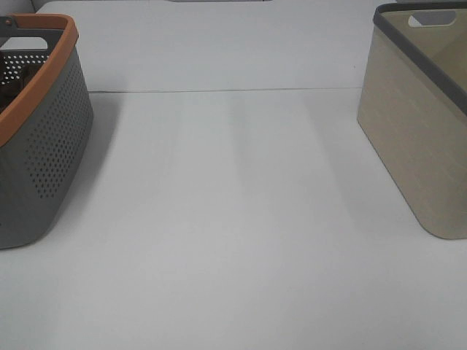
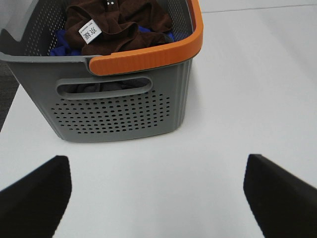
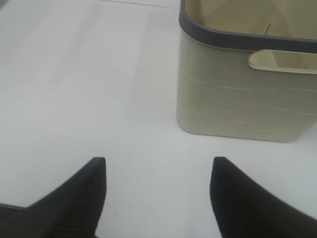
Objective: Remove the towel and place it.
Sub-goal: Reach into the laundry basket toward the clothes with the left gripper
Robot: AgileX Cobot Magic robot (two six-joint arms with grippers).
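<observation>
The dark brown towel (image 2: 119, 25) lies crumpled in the grey basket with the orange rim (image 2: 124, 106), its white label (image 2: 90, 32) facing up, on top of a blue cloth (image 2: 62, 43). In the exterior high view the same basket (image 1: 44, 138) stands at the left edge and the towel is partly visible inside. My left gripper (image 2: 156, 198) is open and empty above the table, short of the basket's handle side. My right gripper (image 3: 158, 198) is open and empty above the table near the beige basket (image 3: 242, 94). Neither gripper shows in the exterior high view.
The beige basket with a dark grey rim (image 1: 419, 131) stands at the right edge of the white table (image 1: 233, 233); its inside shows no contents. A seam (image 1: 219, 90) runs across the table at the back.
</observation>
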